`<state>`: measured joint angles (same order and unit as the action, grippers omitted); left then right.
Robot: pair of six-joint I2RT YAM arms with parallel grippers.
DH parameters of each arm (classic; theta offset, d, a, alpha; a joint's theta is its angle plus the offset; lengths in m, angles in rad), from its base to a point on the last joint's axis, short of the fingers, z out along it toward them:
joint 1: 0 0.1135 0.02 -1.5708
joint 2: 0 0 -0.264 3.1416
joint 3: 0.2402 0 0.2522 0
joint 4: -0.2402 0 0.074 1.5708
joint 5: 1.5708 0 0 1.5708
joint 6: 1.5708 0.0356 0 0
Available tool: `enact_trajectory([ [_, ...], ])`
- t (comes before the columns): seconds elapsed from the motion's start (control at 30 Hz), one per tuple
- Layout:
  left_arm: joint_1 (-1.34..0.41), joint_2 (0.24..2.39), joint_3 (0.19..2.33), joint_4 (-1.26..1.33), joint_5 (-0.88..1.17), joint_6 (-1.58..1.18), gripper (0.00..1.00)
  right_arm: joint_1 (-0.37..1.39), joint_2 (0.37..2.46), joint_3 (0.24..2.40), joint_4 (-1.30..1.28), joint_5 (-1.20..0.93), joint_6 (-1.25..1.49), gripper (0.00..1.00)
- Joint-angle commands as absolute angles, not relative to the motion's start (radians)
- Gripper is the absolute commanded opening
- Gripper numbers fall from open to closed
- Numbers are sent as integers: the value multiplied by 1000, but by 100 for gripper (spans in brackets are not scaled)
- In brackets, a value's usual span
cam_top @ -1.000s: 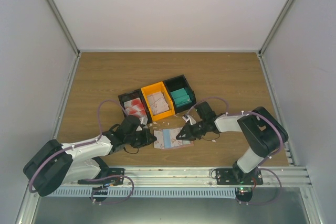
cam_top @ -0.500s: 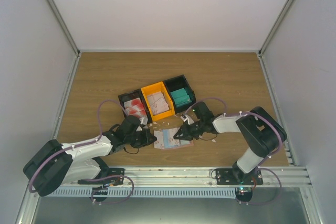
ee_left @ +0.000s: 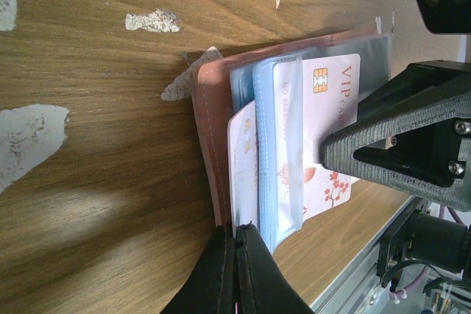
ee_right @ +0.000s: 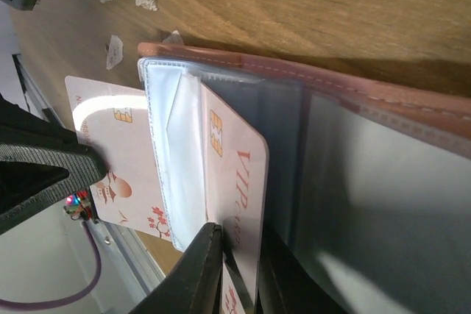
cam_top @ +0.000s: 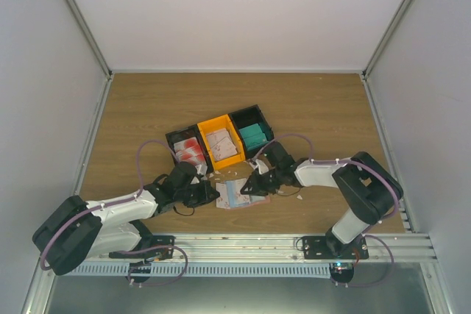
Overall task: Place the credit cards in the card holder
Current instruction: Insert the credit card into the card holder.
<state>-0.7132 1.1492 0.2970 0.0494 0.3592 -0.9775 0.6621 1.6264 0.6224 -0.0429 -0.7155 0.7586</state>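
**Pushing a card into the holder**

Right gripper (ee_right: pixel 237 232) has crept left, jaws narrow on a credit card (ee_right: pixel 235 170) that is partway into a clear pocket of the card holder (ee_right: pixel 353 84), by the near edge of the desk (cam_top: pixel 316 108). Left gripper (ee_left: pixel 235 234) pinches a second card, shut tight. That second card (ee_right: pixel 110 163) pokes from another pocket. Behind, three bins (cam_top: pixel 213 120) hold red-blotched, pale and teal cards.

Pretty plain setup: wood-grain bench (cam_top: pixel 147 101) boxed in by blank white walls (cam_top: pixel 235 12) on three sides, aluminium frame posts (cam_top: pixel 79 20) at the corners, metal rail (cam_top: pixel 243 242) along the front, soft even light.
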Motion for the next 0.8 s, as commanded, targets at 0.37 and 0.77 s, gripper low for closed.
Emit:
enact_trajectory([
  [0.37, -726, 1161, 294, 46, 364, -943, 0, 719, 1596, 684, -137, -574, 752, 30],
  [0.77, -726, 1077, 320, -104, 291, -929, 0, 727, 1499, 725, -297, -382, 717, 54],
])
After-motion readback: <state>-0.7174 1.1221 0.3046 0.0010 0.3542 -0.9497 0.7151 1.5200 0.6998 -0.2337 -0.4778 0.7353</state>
